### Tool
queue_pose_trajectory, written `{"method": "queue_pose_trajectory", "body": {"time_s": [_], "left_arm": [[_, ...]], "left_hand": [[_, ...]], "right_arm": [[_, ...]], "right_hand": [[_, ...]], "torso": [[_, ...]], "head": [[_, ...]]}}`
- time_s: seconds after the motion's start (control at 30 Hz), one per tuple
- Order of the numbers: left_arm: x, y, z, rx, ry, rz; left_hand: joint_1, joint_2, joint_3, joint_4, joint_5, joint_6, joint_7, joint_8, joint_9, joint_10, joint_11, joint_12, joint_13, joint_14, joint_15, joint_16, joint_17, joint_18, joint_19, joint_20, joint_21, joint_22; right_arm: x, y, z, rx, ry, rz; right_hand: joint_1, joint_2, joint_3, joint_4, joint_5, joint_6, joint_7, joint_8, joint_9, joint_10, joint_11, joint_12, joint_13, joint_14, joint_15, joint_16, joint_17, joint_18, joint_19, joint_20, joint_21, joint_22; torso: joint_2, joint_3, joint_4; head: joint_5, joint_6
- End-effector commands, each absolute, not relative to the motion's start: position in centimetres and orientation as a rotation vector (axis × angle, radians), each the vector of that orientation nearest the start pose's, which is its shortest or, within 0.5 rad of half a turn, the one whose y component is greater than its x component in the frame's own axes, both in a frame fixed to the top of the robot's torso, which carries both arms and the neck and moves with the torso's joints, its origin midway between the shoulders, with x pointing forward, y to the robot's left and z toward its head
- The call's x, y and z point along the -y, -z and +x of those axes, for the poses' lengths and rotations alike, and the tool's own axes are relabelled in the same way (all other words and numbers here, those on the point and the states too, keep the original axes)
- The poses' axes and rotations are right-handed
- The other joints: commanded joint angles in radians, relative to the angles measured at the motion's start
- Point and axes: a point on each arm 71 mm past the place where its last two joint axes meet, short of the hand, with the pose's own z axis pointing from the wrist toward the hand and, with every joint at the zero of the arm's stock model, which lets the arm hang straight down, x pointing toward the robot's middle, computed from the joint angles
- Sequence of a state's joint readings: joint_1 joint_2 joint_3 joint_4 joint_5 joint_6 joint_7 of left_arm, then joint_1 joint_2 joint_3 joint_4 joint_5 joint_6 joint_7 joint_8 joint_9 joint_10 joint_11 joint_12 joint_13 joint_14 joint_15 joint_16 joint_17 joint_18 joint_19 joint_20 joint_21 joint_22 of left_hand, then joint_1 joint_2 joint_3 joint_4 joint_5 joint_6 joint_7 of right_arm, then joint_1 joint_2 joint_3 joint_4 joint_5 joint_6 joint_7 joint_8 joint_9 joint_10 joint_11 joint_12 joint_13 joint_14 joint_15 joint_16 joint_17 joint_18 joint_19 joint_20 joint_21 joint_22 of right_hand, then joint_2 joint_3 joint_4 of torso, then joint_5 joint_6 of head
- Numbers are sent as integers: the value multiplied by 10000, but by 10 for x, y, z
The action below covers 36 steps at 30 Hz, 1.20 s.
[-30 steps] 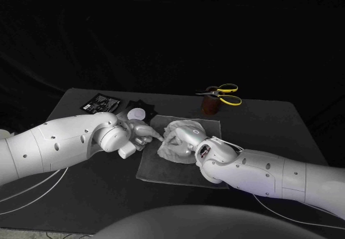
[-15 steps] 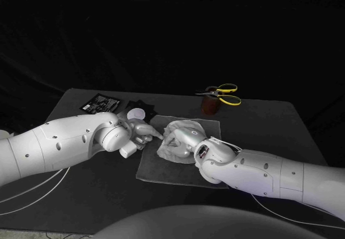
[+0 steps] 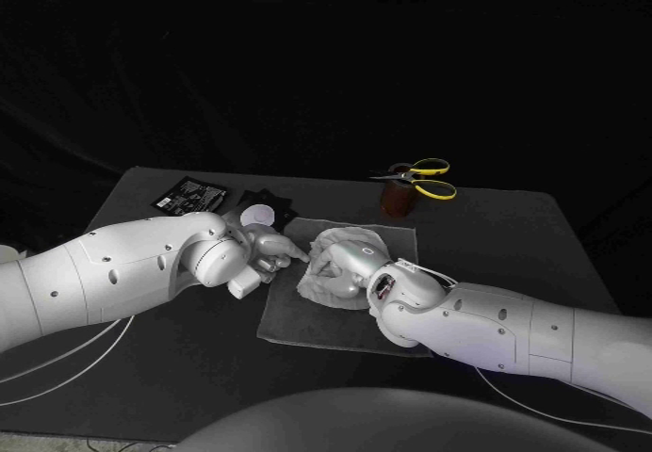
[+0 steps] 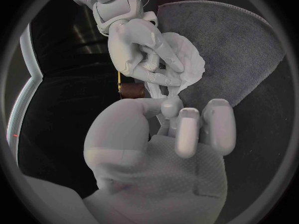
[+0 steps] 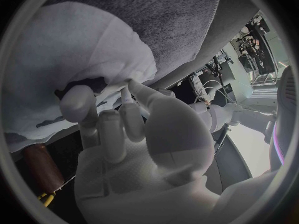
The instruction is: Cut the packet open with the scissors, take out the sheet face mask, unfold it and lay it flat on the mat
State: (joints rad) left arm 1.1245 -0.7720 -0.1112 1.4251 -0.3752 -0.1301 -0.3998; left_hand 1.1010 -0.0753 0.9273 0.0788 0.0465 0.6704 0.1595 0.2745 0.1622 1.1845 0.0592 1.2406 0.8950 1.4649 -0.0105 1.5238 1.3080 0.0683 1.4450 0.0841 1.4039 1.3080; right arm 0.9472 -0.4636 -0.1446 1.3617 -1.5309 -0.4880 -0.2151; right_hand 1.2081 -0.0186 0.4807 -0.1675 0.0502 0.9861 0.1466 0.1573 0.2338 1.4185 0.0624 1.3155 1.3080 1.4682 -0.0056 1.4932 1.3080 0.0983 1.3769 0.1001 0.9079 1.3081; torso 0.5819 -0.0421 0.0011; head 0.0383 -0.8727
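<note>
The white sheet mask (image 3: 356, 234) lies crumpled on the grey mat (image 3: 306, 325) at the table's middle. My right hand (image 3: 343, 268) rests on the bundle and grips its folds (image 5: 74, 45) between thumb and fingers. My left hand (image 3: 267, 252) sits at the mat's left edge. In the left wrist view its fingertips (image 4: 169, 104) pinch a drawn-out corner of the mask (image 4: 186, 64), which the right hand (image 4: 140, 45) holds from the other side. The yellow-handled scissors (image 3: 424, 179) lie across the top of a brown holder (image 3: 397, 200) at the back. The black packet (image 3: 187, 196) lies at the back left.
A second black scrap with a white round patch (image 3: 261, 209) lies just behind the left hand. The near half of the mat (image 3: 326, 330) is bare. Both forearms cross the table's front half.
The right hand has crept slightly toward the left hand with the mask bunched under it. The left hand has barely moved.
</note>
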Motion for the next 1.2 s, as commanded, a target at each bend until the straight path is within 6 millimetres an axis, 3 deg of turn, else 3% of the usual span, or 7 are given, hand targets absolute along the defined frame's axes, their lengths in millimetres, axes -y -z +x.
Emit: {"method": "queue_pose_trajectory", "body": {"time_s": [0.03, 0.67, 1.2], "left_arm": [[-204, 291, 456, -23565, 7982, -10645], [-206, 292, 449, -24094, 7653, -10489], [-202, 294, 445, -24705, 7627, -10141]], "left_hand": [[-101, -28, 69, 5, 40, -77, 5, -43, -19, -75, -3, -33, -11, 750, -8, 41, 1497, -106, -35, -12, -19, 667], [-242, -50, 112, 45, 40, 365, 149, -6, 35, -67, 237, -25, -7, 735, 184, 20, 1441, -114, -31, 124, -12, 670], [-309, -67, 117, 89, 41, 276, 196, -105, -6, -101, 287, -41, -45, 749, 232, 41, 1493, -118, -21, 173, 2, 684]], "right_arm": [[54, 327, 413, -18096, -7838, -1652], [57, 327, 414, -18094, -7750, -1643], [57, 327, 414, -18082, -7750, -1644]], "right_hand": [[-90, -14, 84, -16, 17, 88, 8, 44, 5, 16, -32, 44, 321, 702, -75, 58, 1169, 152, 23, -83, 31, 1113], [-93, -36, 98, -29, 16, 77, 9, 32, -1, 6, -35, 28, 306, 699, -80, 52, 1158, 152, 21, -89, 27, 1112], [-93, -36, 98, -29, 16, 77, 9, 32, -1, 6, -35, 28, 306, 699, -80, 52, 1158, 152, 21, -89, 27, 1112]], "torso": [[3, 6, -4], [0, -1, 10], [2, 14, -7]], "head": [[-3, 1], [-2, 1], [-13, 1]]}}
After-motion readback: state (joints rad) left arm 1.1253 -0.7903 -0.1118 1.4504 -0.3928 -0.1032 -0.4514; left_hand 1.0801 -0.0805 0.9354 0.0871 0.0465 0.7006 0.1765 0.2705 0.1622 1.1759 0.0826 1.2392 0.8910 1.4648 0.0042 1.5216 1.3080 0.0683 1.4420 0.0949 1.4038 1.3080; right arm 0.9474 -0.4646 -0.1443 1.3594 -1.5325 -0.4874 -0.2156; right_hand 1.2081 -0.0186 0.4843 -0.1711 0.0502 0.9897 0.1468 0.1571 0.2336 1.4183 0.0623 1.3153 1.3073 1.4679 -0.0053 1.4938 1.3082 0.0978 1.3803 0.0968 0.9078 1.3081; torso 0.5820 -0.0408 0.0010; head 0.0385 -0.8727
